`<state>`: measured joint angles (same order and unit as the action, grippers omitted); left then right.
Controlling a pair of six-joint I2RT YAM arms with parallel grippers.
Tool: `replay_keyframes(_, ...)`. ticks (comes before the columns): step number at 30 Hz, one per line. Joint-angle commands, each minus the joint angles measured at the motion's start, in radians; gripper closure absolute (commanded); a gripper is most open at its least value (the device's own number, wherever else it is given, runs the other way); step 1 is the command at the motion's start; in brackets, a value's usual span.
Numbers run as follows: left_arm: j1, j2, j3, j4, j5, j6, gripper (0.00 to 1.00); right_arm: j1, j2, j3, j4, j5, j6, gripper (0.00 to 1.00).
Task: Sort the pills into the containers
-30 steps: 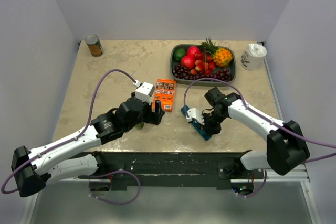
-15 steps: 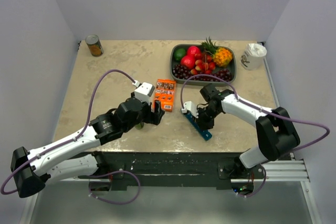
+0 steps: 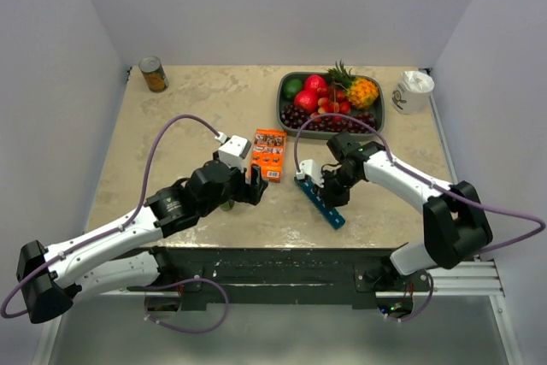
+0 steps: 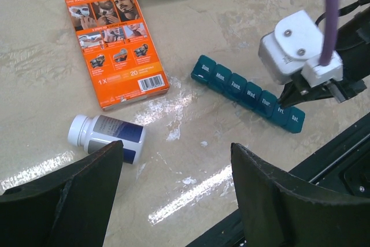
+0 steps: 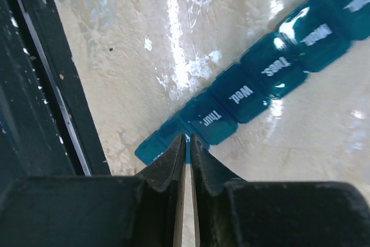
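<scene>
Left arm stretched low, forward and inward; left gripper jaws wide apart. Right arm bent at elbow, reaching inward; right gripper tipped down, jaws pinched almost together.

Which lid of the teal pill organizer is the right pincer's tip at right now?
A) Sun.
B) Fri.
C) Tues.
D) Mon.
B: in the left wrist view the right pincer, tips together, sits at the Fri. lid of the teal pill organizer, next to Thur. and one short of the Sat. end.
</scene>
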<state>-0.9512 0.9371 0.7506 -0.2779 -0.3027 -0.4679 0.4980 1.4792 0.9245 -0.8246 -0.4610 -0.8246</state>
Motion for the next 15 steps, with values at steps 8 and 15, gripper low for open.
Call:
replay_keyframes(8, 0.005, -0.021, 0.001, 0.045, 0.005, 0.009, 0.21, 0.001, -0.071, -0.016, -0.018, -0.004, -0.011, 0.89)
replay_keyframes(15, 0.005, -0.026, -0.010, 0.051, 0.010, 0.005, 0.21, 0.002, 0.119, -0.104, 0.082, 0.100, -0.005, 0.92)
